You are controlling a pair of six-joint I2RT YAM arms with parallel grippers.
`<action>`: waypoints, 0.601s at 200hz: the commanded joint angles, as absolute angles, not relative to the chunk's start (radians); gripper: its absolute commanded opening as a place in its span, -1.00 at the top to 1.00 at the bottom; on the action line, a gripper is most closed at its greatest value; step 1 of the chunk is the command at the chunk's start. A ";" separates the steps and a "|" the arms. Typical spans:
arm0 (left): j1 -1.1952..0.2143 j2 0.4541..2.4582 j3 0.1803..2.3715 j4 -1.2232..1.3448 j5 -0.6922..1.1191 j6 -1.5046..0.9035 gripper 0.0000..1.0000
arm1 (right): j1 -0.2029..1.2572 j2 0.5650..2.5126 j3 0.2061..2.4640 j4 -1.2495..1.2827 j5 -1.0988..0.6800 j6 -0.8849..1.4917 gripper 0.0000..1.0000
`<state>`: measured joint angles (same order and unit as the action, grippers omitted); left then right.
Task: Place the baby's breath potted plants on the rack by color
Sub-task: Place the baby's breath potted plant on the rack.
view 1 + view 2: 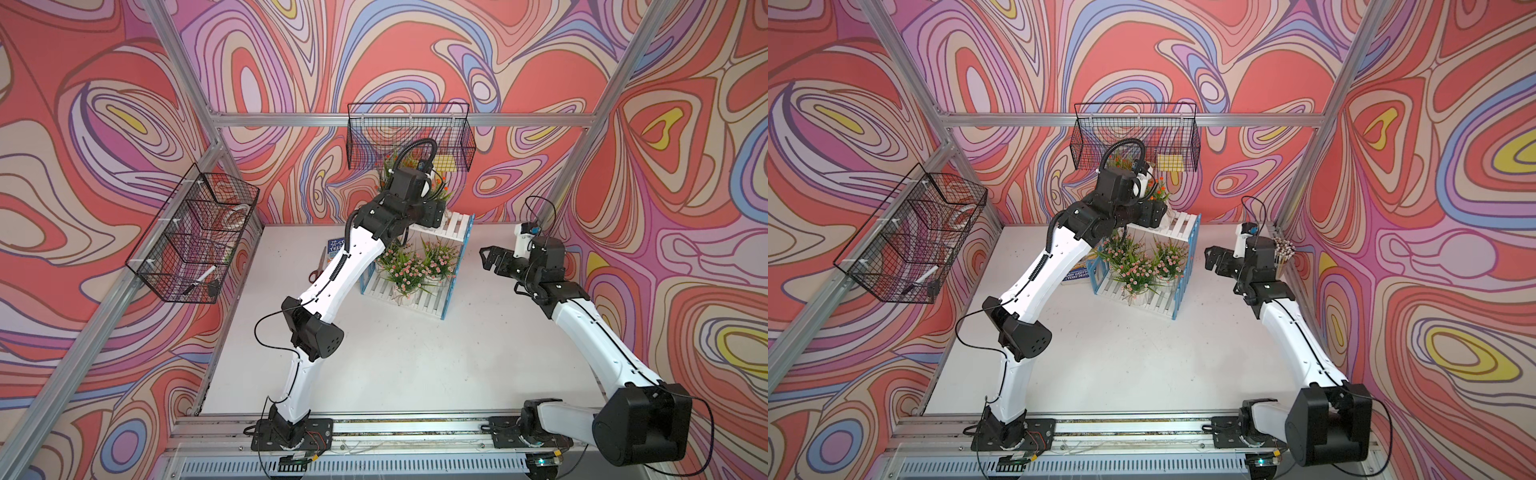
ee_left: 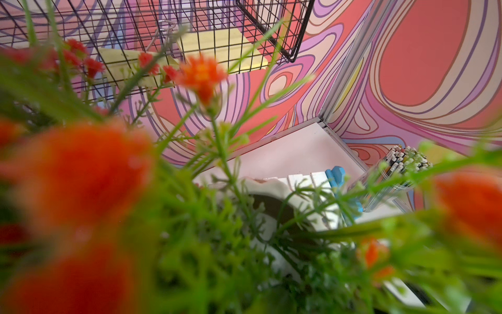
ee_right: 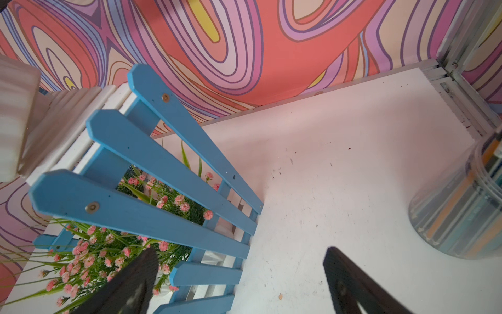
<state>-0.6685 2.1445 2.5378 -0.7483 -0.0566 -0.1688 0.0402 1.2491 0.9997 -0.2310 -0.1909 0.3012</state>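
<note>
The rack (image 1: 455, 224) stands at the back middle of the table, also in the other top view (image 1: 1179, 222). Three pink baby's breath potted plants (image 1: 405, 266) (image 1: 1133, 270) sit on its lower tier. Two orange-red plants are on the upper tier, one (image 1: 386, 166) behind the left wrist and one (image 1: 440, 189) to its right. My left gripper (image 1: 432, 212) is at the upper tier, shut on a white pot. Orange-red flowers (image 2: 201, 76) and leaves cover its fingers in the left wrist view. My right gripper (image 1: 488, 257) (image 3: 239, 252) hangs open and empty right of the blue side frame (image 3: 163, 163).
One black wire basket (image 1: 409, 133) hangs on the back wall just above the rack, another (image 1: 195, 237) on the left wall. Scissors (image 1: 318, 266) and a book (image 1: 336, 245) lie left of the rack. A jar of pencils (image 1: 1283, 253) stands in the back right corner.
</note>
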 commanded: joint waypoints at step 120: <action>-0.673 2.180 2.504 -0.533 -0.038 -0.175 -0.58 | 0.036 1.224 0.973 -0.197 -0.207 0.285 -0.97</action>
